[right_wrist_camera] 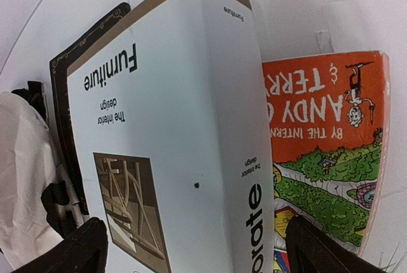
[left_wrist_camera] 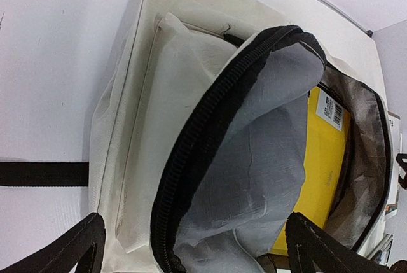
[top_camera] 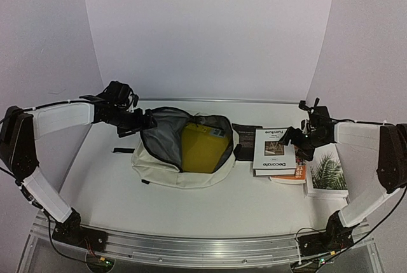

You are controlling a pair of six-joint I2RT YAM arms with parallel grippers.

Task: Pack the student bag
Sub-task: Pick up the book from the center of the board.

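The student bag [top_camera: 152, 170] lies on the table with its main pocket unzipped and its grey lining [left_wrist_camera: 267, 146] showing. A yellow book [top_camera: 202, 147] sits inside the bag [left_wrist_camera: 146, 95], where its yellow cover [left_wrist_camera: 324, 152] has a barcode label. My left gripper [top_camera: 147, 122] hovers open at the bag's left rim, and the left gripper [left_wrist_camera: 194, 251] has the black zipper edge [left_wrist_camera: 203, 139] between its spread fingers without pinching it. My right gripper [top_camera: 289, 136] hangs open over a white book [top_camera: 275, 152]. That right gripper [right_wrist_camera: 194, 247] straddles the white book [right_wrist_camera: 172, 139] and holds nothing.
An orange picture book [right_wrist_camera: 324, 146] lies under the white one. A black book [top_camera: 247, 140] lies between bag and white book, and a palm-leaf book [top_camera: 327, 171] lies at the far right. A black bag strap [left_wrist_camera: 41, 173] trails left on the table.
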